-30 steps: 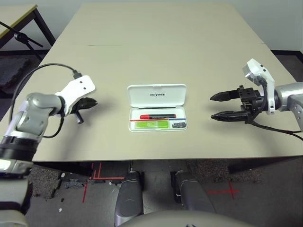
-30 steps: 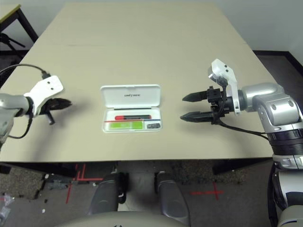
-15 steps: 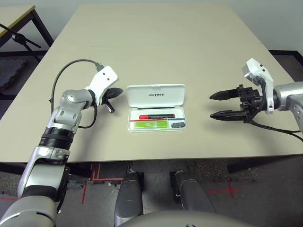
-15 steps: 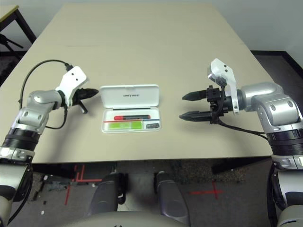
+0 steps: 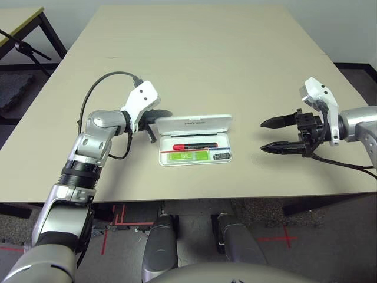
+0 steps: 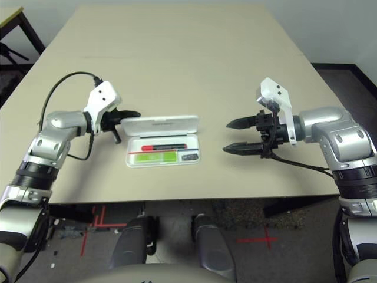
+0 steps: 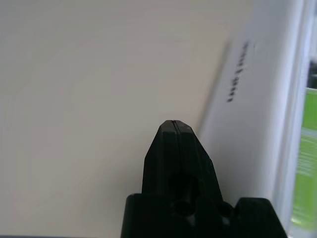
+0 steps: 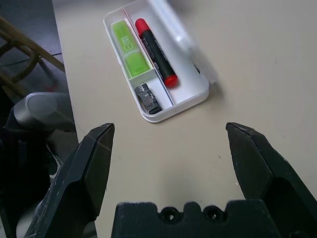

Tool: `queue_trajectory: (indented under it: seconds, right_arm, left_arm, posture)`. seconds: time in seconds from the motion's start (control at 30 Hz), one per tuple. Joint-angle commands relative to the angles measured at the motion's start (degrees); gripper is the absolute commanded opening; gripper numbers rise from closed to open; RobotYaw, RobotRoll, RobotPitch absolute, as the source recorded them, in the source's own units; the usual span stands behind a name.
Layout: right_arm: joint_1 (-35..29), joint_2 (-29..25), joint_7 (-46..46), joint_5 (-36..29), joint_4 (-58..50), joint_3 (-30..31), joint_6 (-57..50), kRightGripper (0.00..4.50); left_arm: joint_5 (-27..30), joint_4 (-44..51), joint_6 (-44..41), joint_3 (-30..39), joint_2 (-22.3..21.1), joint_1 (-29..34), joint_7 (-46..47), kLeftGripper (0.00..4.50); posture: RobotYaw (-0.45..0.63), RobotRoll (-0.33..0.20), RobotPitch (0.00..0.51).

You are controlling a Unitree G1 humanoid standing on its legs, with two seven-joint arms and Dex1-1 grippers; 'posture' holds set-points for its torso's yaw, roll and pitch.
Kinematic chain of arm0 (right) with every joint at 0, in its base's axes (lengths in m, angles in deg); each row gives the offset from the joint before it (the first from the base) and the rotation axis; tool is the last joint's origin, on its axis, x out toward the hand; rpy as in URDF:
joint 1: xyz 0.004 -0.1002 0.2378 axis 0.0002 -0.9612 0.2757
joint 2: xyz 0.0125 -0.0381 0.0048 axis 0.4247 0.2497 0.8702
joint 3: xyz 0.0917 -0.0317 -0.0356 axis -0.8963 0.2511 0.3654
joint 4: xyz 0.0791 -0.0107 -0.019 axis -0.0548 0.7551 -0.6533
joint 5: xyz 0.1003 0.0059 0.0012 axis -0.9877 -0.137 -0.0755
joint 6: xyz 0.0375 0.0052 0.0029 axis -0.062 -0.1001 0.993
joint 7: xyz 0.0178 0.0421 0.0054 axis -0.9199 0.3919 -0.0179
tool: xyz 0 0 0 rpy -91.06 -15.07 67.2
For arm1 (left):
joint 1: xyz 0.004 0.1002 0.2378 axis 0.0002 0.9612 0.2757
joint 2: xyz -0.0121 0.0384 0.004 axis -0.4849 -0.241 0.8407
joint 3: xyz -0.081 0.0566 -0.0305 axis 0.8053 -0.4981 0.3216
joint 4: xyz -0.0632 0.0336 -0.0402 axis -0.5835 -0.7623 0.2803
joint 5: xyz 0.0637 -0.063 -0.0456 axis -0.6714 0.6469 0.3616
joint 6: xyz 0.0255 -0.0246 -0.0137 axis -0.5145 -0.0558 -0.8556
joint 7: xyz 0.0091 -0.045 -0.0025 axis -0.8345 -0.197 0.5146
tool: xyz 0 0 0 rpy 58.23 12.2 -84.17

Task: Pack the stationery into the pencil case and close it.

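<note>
Pencil case (image 5: 195, 140) sat mid-surface near the front edge, stationery (image 5: 196, 150) inside, lid (image 5: 194, 122) half-raised — light, stiff, slippery; best pushed at the lid's back. Left gripper (image 5: 159, 114) shut against it, right gripper (image 5: 272, 135) wide, well apart.

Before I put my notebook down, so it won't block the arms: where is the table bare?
The far half of the table beyond the pencil case is bare. So is the strip between the case and the open right hand. Crowded: the case's left end, where the shut left hand reaches the lid.
</note>
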Motion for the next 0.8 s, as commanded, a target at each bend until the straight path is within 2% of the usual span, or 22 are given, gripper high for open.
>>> queue_trajectory:
  seconds: [0.03,0.4,0.6,0.8]
  right_arm:
    - [-0.2,-0.1,-0.2,0.5,-0.7,0.7,0.2,4.5]
    - [0.7,1.1,-0.2,1.9,0.1,2.2,1.2,4.5]
    - [0.4,1.4,-0.3,2.6,0.3,2.6,1.8,4.5]
    - [-0.1,1.6,-0.6,2.9,0.1,2.6,2.1,4.5]
  left_arm:
    - [1.4,3.6,-0.7,-1.0,-1.1,1.9,-2.2,0.02]
    - [-2.3,7.8,-0.2,-6.6,-0.6,5.2,-1.6,0.02]
    - [-8.7,4.8,4.1,-11.5,-2.1,5.7,-0.7,0.02]
    - [-9.9,3.0,5.4,-12.9,-2.1,5.7,-1.4,0.02]
  posture:
    - [-0.05,0.0,0.129]
    - [-0.05,0.0,0.128]
    - [-0.05,0.0,0.128]
    - [-0.06,0.0,0.128]
